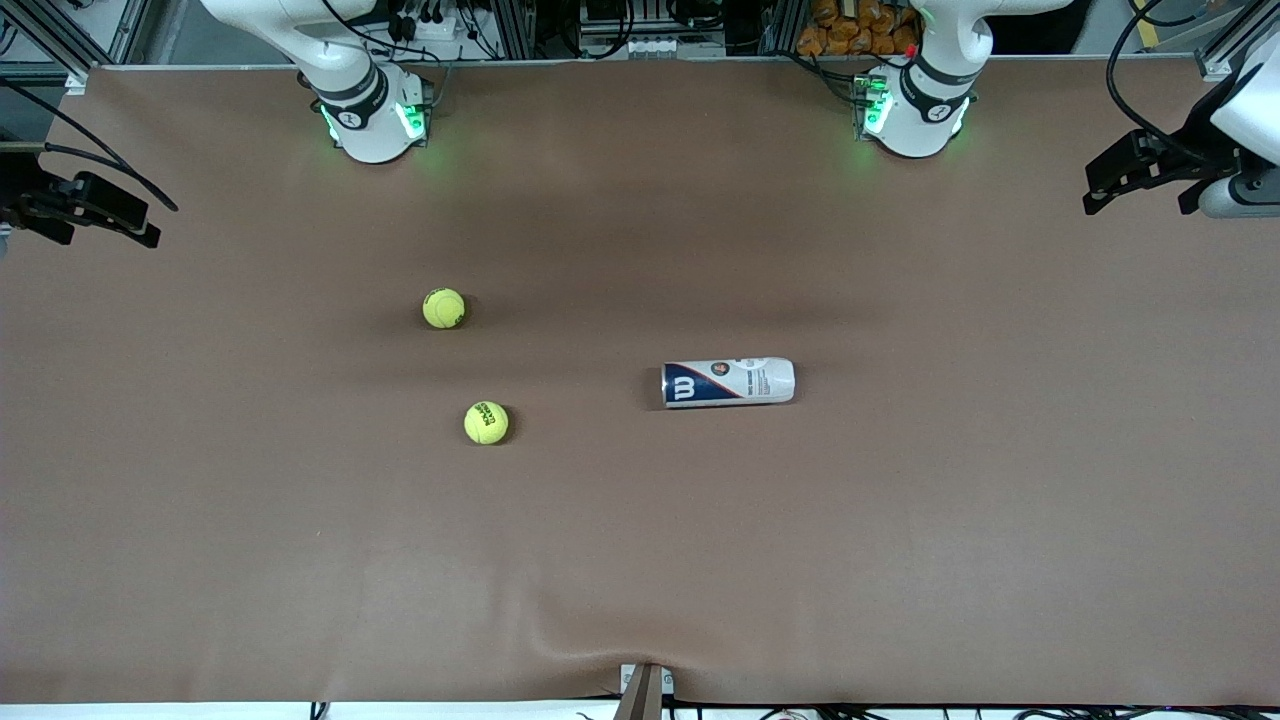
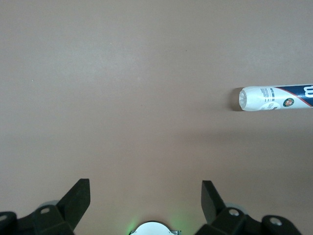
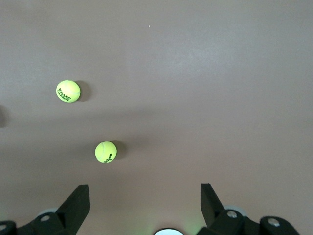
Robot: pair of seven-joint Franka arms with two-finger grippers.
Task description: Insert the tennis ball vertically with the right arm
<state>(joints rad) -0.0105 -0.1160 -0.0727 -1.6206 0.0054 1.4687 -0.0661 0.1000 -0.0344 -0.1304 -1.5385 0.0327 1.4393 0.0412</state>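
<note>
Two tennis balls, can cropped

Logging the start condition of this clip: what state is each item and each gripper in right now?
Tennis ball can: lying on its side on the table, not upright, toward the left arm's end.
Tennis ball nearer the robots' bases: loose on the table, untouched.
Tennis ball nearer the front camera: loose on the table, untouched.
Left gripper: open, empty, up over bare table.
Right gripper: open, empty, up over bare table.
</note>
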